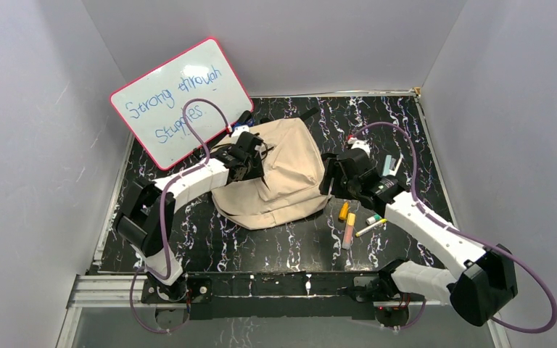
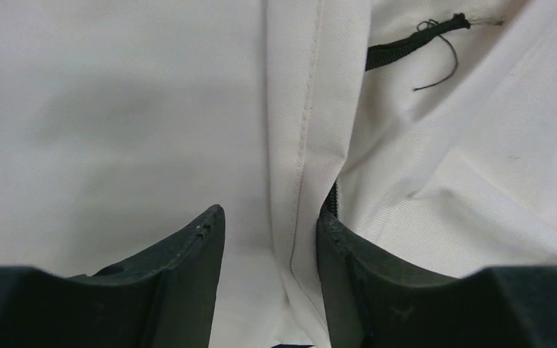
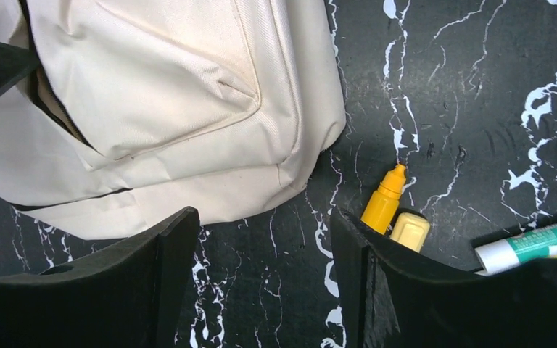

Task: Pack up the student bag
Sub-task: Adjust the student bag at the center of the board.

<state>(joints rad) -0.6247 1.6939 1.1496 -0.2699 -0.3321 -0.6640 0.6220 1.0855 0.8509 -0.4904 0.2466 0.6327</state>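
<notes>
The student bag (image 1: 283, 174), beige fabric with dark zipper lines, lies flat in the middle of the table. My left gripper (image 1: 259, 161) rests on its left side. In the left wrist view its jaws (image 2: 270, 215) stand apart, with a stitched fold of the bag (image 2: 297, 145) running between them and the right finger against the zipper edge. My right gripper (image 1: 328, 181) is at the bag's right edge. Seen from the right wrist, it (image 3: 262, 217) is open over bare table, with the bag's corner (image 3: 188, 109) just beyond its left finger.
A yellow marker (image 3: 384, 199), a pale yellow cap (image 3: 409, 230) and a green-and-white tube (image 3: 533, 243) lie beside the right finger. More pens (image 1: 349, 230) lie right of the bag. A pink-framed whiteboard (image 1: 181, 101) leans at the back left. Grey walls enclose the table.
</notes>
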